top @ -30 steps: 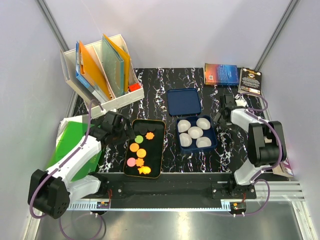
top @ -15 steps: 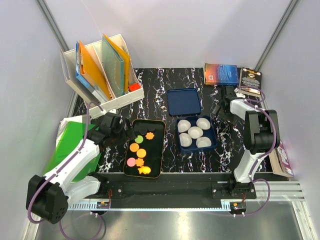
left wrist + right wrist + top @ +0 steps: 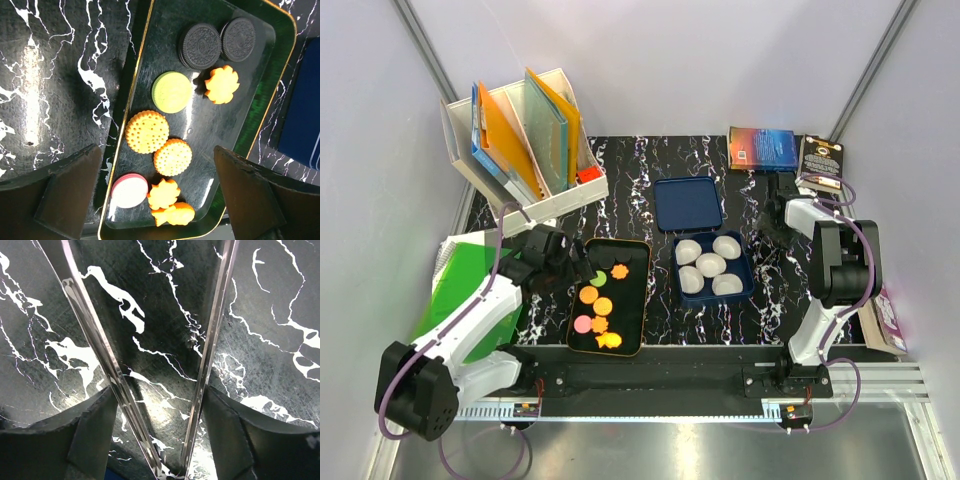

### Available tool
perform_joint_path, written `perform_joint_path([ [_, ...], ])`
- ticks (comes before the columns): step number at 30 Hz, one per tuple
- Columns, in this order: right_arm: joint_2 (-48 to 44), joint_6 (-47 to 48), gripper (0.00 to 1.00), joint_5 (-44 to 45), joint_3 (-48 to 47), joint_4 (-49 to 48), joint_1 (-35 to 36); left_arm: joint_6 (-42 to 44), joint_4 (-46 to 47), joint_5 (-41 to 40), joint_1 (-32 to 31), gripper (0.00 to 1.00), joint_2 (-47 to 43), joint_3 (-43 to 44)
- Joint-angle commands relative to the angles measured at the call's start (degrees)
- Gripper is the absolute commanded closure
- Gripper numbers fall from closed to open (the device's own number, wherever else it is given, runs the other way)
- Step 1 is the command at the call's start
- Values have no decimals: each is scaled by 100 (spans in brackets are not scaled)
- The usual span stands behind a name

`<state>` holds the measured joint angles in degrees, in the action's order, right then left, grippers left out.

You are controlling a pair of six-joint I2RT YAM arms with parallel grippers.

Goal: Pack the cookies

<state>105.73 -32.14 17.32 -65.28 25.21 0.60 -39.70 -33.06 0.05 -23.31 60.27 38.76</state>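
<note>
— So, what worries you from here?
— I have the left tool [image 3: 157,165] released, jaws wide, hanging over the black tray [image 3: 220,125]. The cookies [image 3: 146,131] all lie flat in that tray, none packed yet. In my wrist view the fingers span nearly the tray's width, so if I drop straight down I judge 1 finger could clip the gold rim and shove the tray.
— And the pieces themselves?
— Thin, on a glossy floor; I expect them to skate. The 2 orange shapes at the near end touch each other, just beside the pink one [image 3: 129,190], so a wide grab may catch 2 at once.
— The other arm?
— My right tool [image 3: 160,405] is partly closed on a pair of metal tongs, over bare table [image 3: 165,315] beside the blue tin [image 3: 715,299]. Its white liners [image 3: 710,264] look light; a careless drop could knock 1 askew.
— Room to move?
— Only a narrow strip separates tray and tin. The lid [image 3: 687,203] lies right behind the tin. I see open table in front of the tin, and the green folder [image 3: 460,280] hems the tray's left.
</note>
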Motion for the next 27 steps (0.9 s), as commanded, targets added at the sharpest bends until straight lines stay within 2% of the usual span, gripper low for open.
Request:
perform_joint_path([
  [1,184,-82,28,-343,243,370,-25,77,212,214,-24,1,64,61],
  [4,237,-143,30,-299,252,476,-34,94,221,232,-16,1,73,61],
  [5,229,-152,35,-308,261,458,-34,94,203,232,-24,1,64,61],
  [10,211,-126,36,-326,278,476,-25,86,212,241,-24,1,55,52],
  [11,211,-117,38,-326,287,476,-25,86,203,258,-24,1,55,52],
  [12,176,-117,46,-326,305,467,-25,86,212,258,-16,1,55,61],
  [13,158,-126,49,-326,348,467,-25,86,212,267,-24,1,46,61],
  [17,-61,-205,51,-300,559,388,-25,86,212,293,-24,1,55,52],
  [21,-753,-187,54,-221,823,344,-25,68,212,285,-24,1,72,44],
  [22,-904,-144,64,-203,832,353,-34,59,212,285,-24,1,81,44],
  [27,-1880,-64,65,-177,833,572,28,24,221,258,-24,1,134,0],
])
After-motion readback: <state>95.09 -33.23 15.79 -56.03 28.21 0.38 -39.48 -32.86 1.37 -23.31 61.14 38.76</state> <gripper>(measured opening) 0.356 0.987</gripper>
